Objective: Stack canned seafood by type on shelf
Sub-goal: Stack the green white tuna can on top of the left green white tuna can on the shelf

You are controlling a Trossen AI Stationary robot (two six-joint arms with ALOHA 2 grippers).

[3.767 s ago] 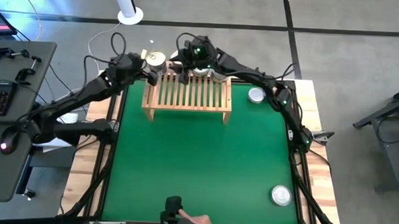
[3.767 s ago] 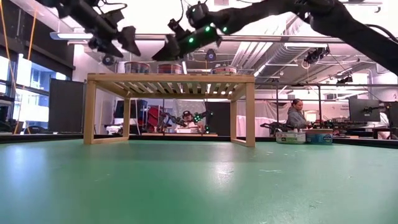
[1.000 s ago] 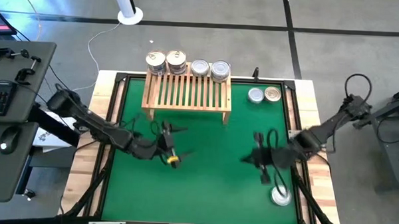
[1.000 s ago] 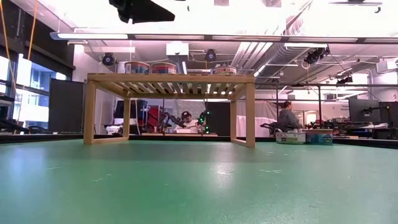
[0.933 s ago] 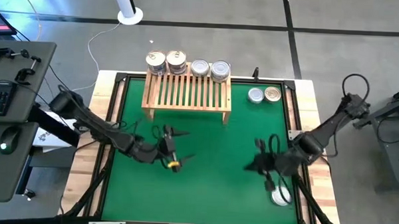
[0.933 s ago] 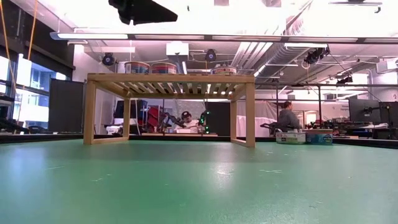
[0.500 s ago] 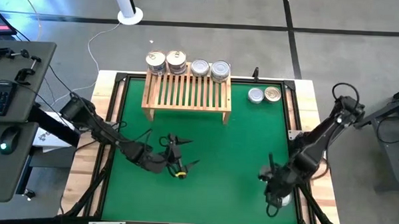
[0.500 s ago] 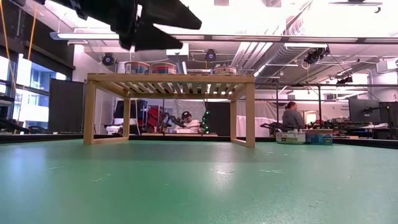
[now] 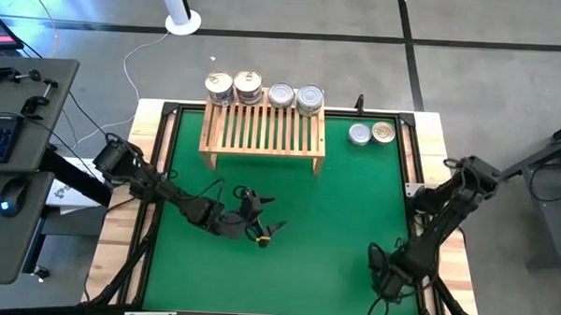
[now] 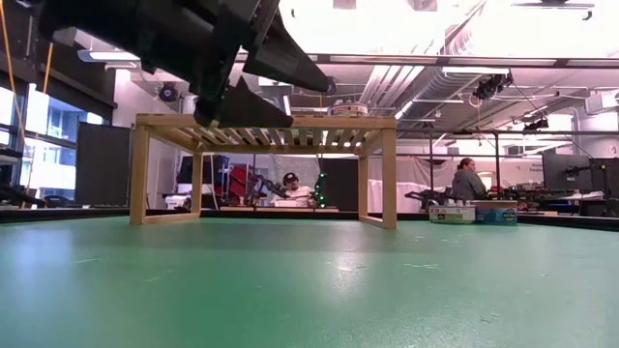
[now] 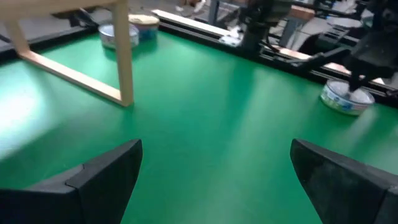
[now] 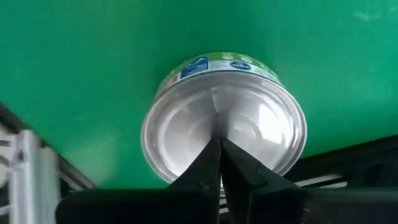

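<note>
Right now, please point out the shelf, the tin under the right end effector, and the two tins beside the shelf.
shelf (image 9: 263, 132), high view, slatted top.
tin (image 12: 249, 118), right wrist view, silver lid.
two tins (image 9: 371, 134), high view, where they meet.

no legible text on anything

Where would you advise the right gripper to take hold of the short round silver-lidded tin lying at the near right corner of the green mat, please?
Probably by its low side wall, coming straight down from above. The short round silver-lidded tin sits flat, lid up. The right gripper is directly over it with fingers together, so it should open wider than the lid, then close across the full width at opposite points of the rim.
</note>
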